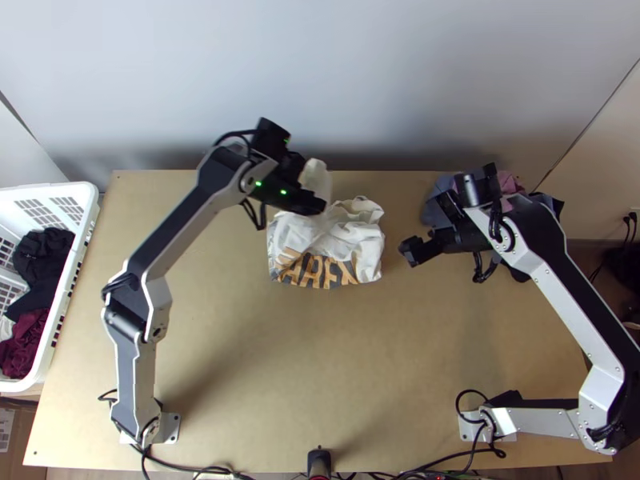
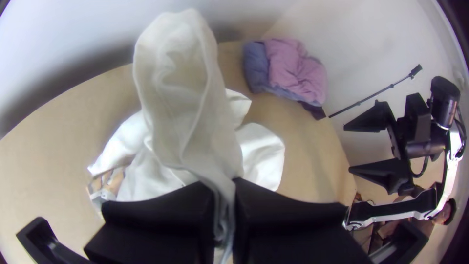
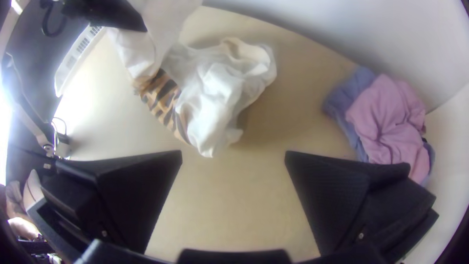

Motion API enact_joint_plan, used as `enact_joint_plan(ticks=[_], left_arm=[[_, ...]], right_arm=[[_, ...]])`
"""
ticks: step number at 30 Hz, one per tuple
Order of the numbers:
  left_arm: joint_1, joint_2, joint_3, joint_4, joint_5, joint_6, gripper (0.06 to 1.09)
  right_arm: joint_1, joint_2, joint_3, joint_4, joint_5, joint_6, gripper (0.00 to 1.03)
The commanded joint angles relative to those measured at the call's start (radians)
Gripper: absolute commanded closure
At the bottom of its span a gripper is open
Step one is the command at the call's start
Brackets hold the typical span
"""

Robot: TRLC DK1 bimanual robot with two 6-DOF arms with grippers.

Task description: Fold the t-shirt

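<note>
The left gripper (image 1: 310, 200) is over the far middle of the table, above the white t-shirt (image 1: 364, 232), which lies bunched with its orange and black print toward the near edge. In the left wrist view the left gripper (image 2: 224, 195) is shut on a raised part of the t-shirt (image 2: 181, 93); which part I cannot tell. To the right of the shirt, the right gripper (image 1: 422, 242) stands apart from it. Its fingers are wide open with nothing between them in the right wrist view, where the right gripper (image 3: 233, 159) faces the table near the bunched t-shirt (image 3: 220, 88).
Folded purple and pink cloths (image 3: 386, 117) lie at the table's far right, partly beneath the right arm in the top view. A white basket (image 1: 84, 240) with dark and red clothes stands at the left edge. Bare table (image 1: 320, 360) lies between the arm bases.
</note>
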Motion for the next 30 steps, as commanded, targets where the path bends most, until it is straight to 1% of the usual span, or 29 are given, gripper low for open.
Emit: enact_joint_plan(ticks=[1,16,17,18,19,20,21,22,23,24,26,27,30], left_arm=[[-0.076,0.071,0.031,0.046,-0.002,-0.010,1.05],[-0.139,0.233,0.031,0.068,-0.002,-0.023,1.05],[-0.145,0.244,0.031,0.068,-0.002,-0.023,1.04],[-0.150,0.256,0.031,0.068,-0.001,-0.026,0.96],[-0.154,0.265,0.030,0.064,-0.002,-0.027,0.86],[-0.159,0.270,0.025,0.061,-0.002,-0.026,0.71],[-0.162,0.270,0.022,0.057,-0.002,-0.024,0.54],[-0.167,0.267,0.022,0.054,-0.004,-0.024,0.40],[-0.170,0.258,0.022,0.052,-0.004,-0.024,0.31],[-0.173,0.244,0.020,0.052,-0.005,-0.023,0.23],[-0.176,0.195,0.017,0.051,-0.013,-0.015,0.14],[-0.176,0.164,0.013,0.051,-0.031,-0.009,0.12],[-0.167,0.046,-0.032,0.048,-0.087,0.016,0.12]], right_arm=[[-0.019,-0.049,-0.051,-0.012,0.001,0.001,0.05],[-0.027,-0.070,-0.049,-0.026,0.004,0.004,0.05],[-0.027,-0.073,-0.051,-0.030,0.004,0.005,0.05],[-0.027,-0.076,-0.052,-0.034,0.004,0.005,0.05],[-0.027,-0.079,-0.054,-0.035,0.003,0.004,0.05],[-0.027,-0.081,-0.054,-0.037,0.004,0.004,0.05],[-0.027,-0.082,-0.054,-0.037,0.003,0.005,0.05],[-0.027,-0.084,-0.054,-0.037,0.003,0.005,0.05],[-0.027,-0.087,-0.054,-0.038,0.003,0.005,0.05],[-0.027,-0.089,-0.055,-0.038,0.003,0.005,0.05],[-0.025,-0.089,-0.055,-0.038,0.003,0.005,0.05],[-0.025,-0.089,-0.055,-0.038,0.003,0.009,0.05],[-0.019,-0.090,-0.060,-0.038,0.003,0.013,0.05]])
